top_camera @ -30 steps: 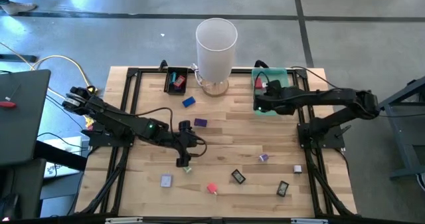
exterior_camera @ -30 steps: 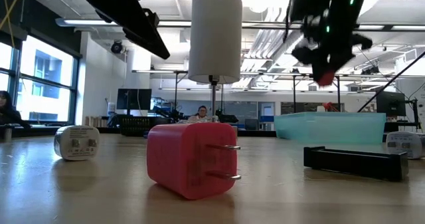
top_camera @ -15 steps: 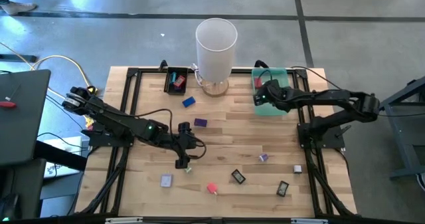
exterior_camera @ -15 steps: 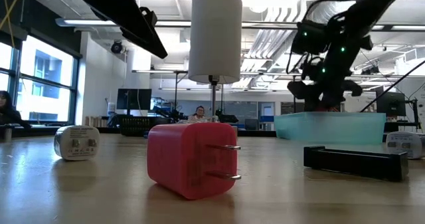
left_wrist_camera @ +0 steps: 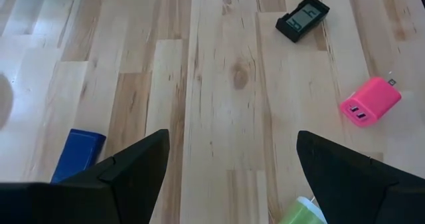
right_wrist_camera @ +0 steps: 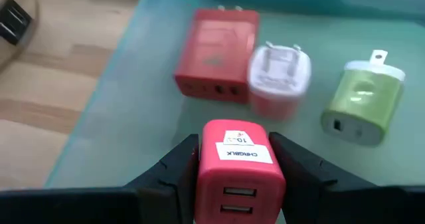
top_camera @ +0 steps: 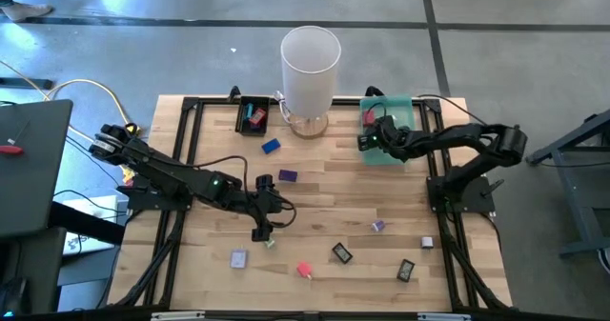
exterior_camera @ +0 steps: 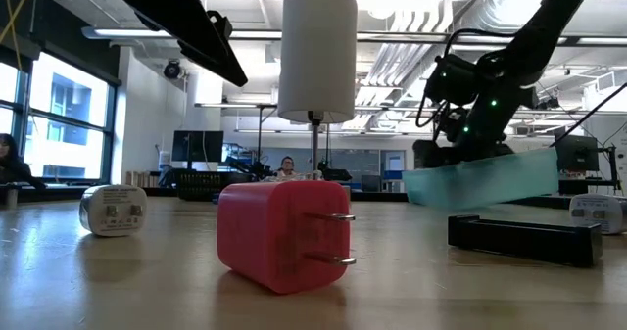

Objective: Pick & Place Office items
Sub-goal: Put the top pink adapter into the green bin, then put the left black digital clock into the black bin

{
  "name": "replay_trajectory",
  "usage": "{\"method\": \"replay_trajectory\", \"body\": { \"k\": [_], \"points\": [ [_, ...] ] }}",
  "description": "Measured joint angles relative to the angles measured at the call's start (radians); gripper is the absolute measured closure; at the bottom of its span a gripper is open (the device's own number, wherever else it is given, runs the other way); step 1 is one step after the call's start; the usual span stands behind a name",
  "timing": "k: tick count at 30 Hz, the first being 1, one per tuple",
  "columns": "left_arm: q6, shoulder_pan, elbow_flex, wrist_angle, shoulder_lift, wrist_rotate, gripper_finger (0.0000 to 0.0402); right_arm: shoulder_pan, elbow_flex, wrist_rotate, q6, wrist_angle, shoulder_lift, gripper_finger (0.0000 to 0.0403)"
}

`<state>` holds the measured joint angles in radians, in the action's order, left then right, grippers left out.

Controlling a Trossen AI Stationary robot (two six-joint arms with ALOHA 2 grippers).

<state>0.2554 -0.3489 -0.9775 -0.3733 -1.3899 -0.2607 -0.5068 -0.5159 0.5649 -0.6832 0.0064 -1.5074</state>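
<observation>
On the left of the counter (top_camera: 324, 183), the left hand (top_camera: 264, 231) is held well above the planks with its fingers spread wide and nothing between them; a pale green piece (top_camera: 271, 243) lies just beside it, and a blue block (left_wrist_camera: 78, 154) and a pink charger (left_wrist_camera: 370, 102) are seen past its fingers. A pick there is judged to be pending.

To the right, the right hand (right_wrist_camera: 229, 167) is clamped on a red charger (right_wrist_camera: 240, 164) over the green tray (top_camera: 400, 109), which looks tipped in the low view. The placing step appears to be in hand; release into the tray, clear of the chargers already lying there, is called for next.
</observation>
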Motion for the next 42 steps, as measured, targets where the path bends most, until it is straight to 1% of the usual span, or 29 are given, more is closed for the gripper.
{"method": "replay_trajectory", "body": {
  "k": [3,9,19,25,42],
  "points": [
    [0.001,-0.001,0.0,0.0,0.0,0.0,0.0083,-0.001,0.0,-0.004,0.002,0.039,-0.018,0.0257],
    [0.005,-0.003,0.0,0.0,0.0,-0.002,0.0083,-0.001,0.0,-0.007,0.002,0.036,-0.018,0.0251],
    [0.006,-0.003,0.0,0.0,0.0,-0.002,0.0083,0.001,0.003,-0.023,0.003,0.022,-0.021,0.0199],
    [0.008,-0.003,0.0,0.0,0.0,-0.002,0.0083,0.003,0.003,-0.025,0.009,0.019,-0.012,0.0179],
    [0.007,-0.003,0.0,-0.001,0.0,0.0,0.0083,0.016,0.005,-0.033,0.037,-0.039,0.086,0.0181]
  ]
}}
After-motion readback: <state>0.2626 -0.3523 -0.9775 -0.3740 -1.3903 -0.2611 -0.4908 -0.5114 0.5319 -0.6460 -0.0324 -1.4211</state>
